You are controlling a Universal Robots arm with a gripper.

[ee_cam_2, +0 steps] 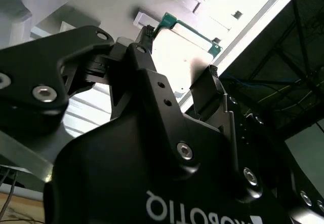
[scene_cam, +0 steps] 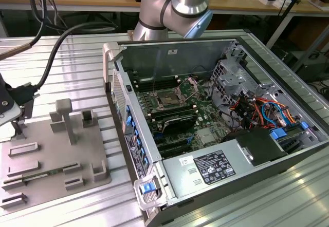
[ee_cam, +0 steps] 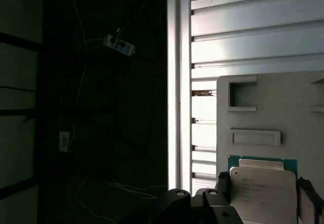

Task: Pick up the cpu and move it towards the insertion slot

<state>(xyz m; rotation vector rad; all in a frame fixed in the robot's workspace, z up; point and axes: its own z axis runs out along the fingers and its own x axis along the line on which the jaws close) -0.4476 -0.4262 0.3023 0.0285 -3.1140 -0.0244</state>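
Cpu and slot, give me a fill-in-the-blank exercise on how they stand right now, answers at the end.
1. The cpu is held between the end effector's two ____.
2. In both wrist views, the thin rim around the cpu's silvery top is coloured ____.
3. In the exterior view, the slot sits on the ____ inside the open case.

Missing words: fingers; green; motherboard.

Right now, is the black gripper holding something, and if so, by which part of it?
Yes: the gripper holds the flat, square, silvery, green-rimmed cpu, with one finger pressed on each of two opposite edges.
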